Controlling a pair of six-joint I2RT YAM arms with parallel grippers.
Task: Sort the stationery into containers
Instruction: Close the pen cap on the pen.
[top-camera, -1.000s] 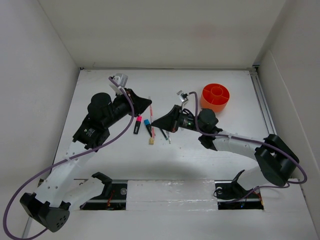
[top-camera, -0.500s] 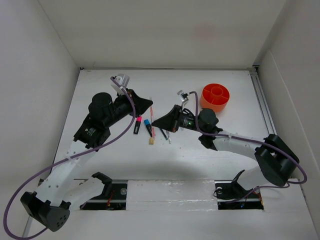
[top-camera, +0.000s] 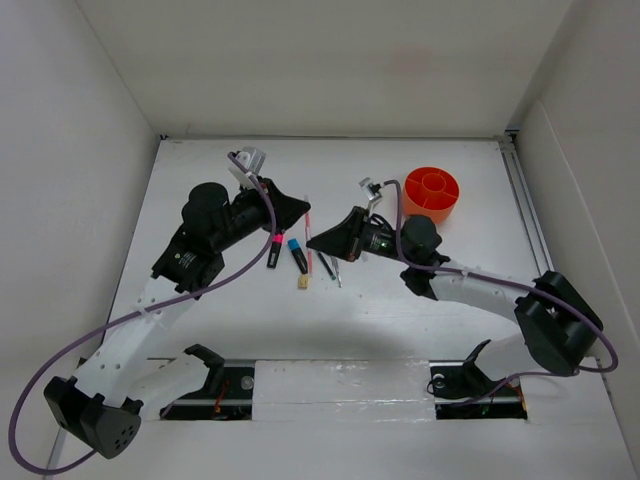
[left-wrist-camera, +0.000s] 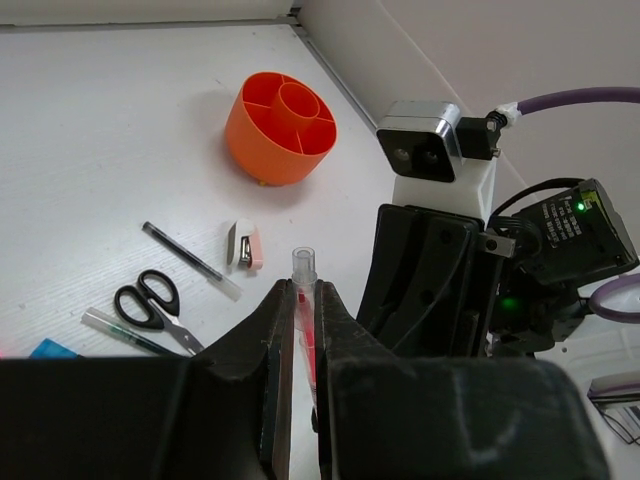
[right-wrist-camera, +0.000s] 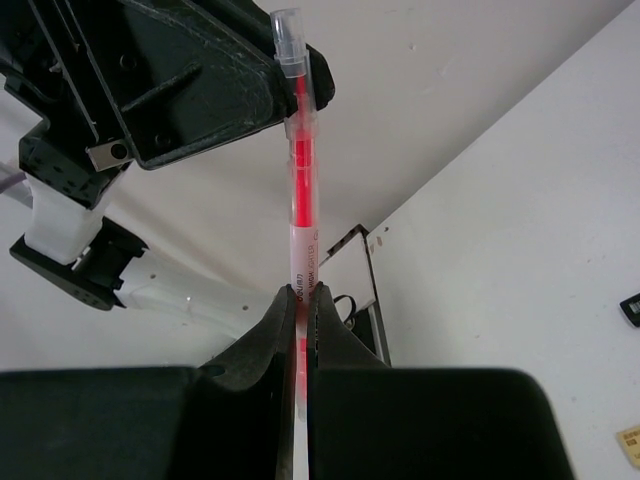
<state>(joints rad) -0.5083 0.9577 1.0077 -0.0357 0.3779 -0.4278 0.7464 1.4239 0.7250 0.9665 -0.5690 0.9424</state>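
A pink pen (top-camera: 307, 228) is held off the table between both grippers. My left gripper (top-camera: 299, 208) is shut on its far part, and in the left wrist view (left-wrist-camera: 303, 300) the pen sticks out past the fingertips. My right gripper (top-camera: 314, 243) is shut on its near part, and the right wrist view (right-wrist-camera: 300, 295) shows the pen (right-wrist-camera: 299, 180) rising to the left gripper's fingers (right-wrist-camera: 230, 90). The round orange organiser (top-camera: 431, 194) with inner dividers stands at the far right, also in the left wrist view (left-wrist-camera: 281, 127).
On the table lie a pink-capped highlighter (top-camera: 274, 250), a blue-capped highlighter (top-camera: 296, 254), a yellowish eraser (top-camera: 303, 283) and a thin pen (top-camera: 328, 266). The left wrist view shows black-handled scissors (left-wrist-camera: 150, 303), a dark pen (left-wrist-camera: 190, 260), a grey pen (left-wrist-camera: 120, 330) and a white-and-pink pencil sharpener.
Both grippers have shifted slightly to the right and away, keeping the pink pen between them. The items on the table have not moved.
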